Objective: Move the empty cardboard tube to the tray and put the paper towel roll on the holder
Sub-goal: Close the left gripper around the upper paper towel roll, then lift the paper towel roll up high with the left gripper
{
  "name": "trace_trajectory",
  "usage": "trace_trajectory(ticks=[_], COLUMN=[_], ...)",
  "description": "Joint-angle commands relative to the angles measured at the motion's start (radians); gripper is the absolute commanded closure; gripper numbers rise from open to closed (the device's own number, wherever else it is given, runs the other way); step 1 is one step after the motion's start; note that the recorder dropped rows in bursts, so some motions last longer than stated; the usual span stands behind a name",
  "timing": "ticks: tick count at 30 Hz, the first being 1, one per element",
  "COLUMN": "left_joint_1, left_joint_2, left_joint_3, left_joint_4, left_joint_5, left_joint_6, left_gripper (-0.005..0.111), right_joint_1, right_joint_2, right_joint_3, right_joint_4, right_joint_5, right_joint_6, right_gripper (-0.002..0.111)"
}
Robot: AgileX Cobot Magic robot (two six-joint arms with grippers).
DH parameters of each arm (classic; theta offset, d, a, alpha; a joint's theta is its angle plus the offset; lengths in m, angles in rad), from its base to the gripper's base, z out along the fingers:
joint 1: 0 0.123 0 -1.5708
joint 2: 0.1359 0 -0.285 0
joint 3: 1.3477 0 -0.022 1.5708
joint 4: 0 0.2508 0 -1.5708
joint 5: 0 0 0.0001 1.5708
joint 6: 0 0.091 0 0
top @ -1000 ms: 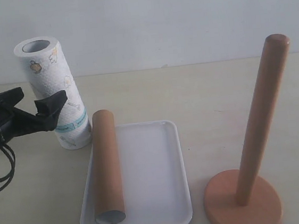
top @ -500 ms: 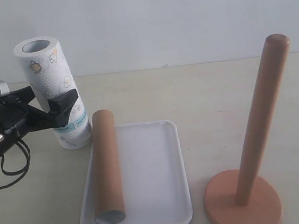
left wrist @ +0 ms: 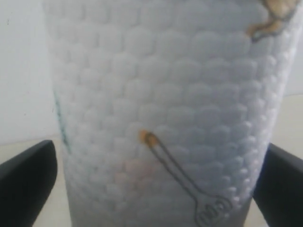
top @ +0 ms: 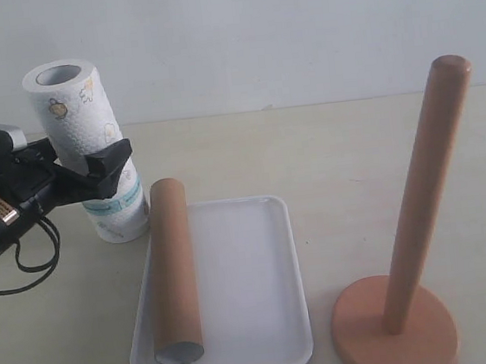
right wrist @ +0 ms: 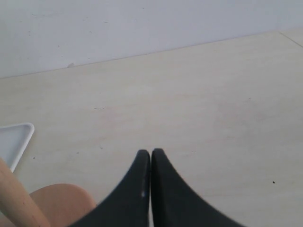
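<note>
I count one paper roll (top: pixel 83 147), one brown tube (top: pixel 172 272), one white tray (top: pixel 255 294) and one wooden stand (top: pixel 420 215). They are all on one pale table (top: pixel 353 153). I have two grippers to drive.

The left gripper (top: pixel 80 160) has its jaws spread wide. The paper roll stands upright between them, with one black finger (left wrist: pixel 26 182) on each side. I cannot tell if the fingers touch the paper. The brown tube lies flat in the tray, near the left jaws and just past the roll. The stand is well apart from those jaws, on the far side of the tray, and its post is bare.

The right gripper (right wrist: pixel 150 161) has its jaws pressed together with nothing between them. The round foot of the stand sits just beside those jaws, and one corner of the tray is a bit farther off.

The outside camera shows all four things at once, but not the right gripper. The left wrist camera shows the bumpy paper, a little spoon drawing and the two finger tips. Only the right wrist camera shows the closed jaws.
</note>
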Motion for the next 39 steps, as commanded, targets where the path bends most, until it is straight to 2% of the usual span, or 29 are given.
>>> trace_trajectory(ticks=[1,6,9,11,15,20,24,28,30,34,37,39], left_joint_1=[-0.007,-0.007,-0.007,-0.007,-0.007,-0.007,-0.007,-0.007,-0.007,-0.007,-0.007,-0.007], left_joint_2=[0.006,0.006,0.006,0.006,0.006,0.002,-0.046,-0.202,-0.304,-0.571,-0.728,-0.820], left_joint_3=[-0.024,-0.039,-0.050,-0.054,-0.054,-0.056,-0.056,-0.045,-0.045,-0.045,-0.045,-0.045], left_joint_4=[0.007,0.007,0.007,0.007,0.007,0.035,0.141,0.178,0.211,0.210,0.252,0.265], left_joint_5=[-0.010,-0.010,0.024,0.046,0.047,-0.010,-0.010,0.019,0.088,0.313,0.382,0.388], left_joint_6=[-0.008,-0.008,-0.008,-0.008,-0.008,-0.008,-0.068,-0.067,-0.067,-0.116,-0.164,-0.254], left_gripper=[0.007,0.009,0.019,0.030,0.062,0.100,0.103,0.103,0.103,0.103,0.103,0.103], right_joint_1=[-0.004,-0.004,-0.004,-0.004,-0.004,-0.004,-0.004,-0.004,-0.004,-0.004,-0.004,-0.004], right_joint_2=[-0.005,-0.005,-0.005,-0.005,-0.005,-0.005,-0.005,-0.005,-0.005,-0.005,-0.005,-0.005], right_joint_3=[-0.001,-0.001,-0.001,-0.001,-0.001,-0.001,-0.001,-0.001,-0.001,-0.001,-0.001,-0.001], right_joint_4=[-0.007,-0.007,-0.007,-0.007,-0.007,-0.007,-0.007,0.000,0.000,0.000,0.000,0.000], right_joint_5=[-0.009,-0.009,-0.009,-0.009,-0.009,-0.009,-0.009,-0.010,-0.010,-0.010,-0.010,-0.010], right_joint_6=[-0.002,-0.002,-0.002,-0.002,-0.002,-0.002,-0.002,-0.002,-0.002,-0.002,-0.002,-0.002], right_gripper=[0.108,0.108,0.108,0.108,0.108,0.108,0.108,0.108,0.108,0.108,0.108,0.108])
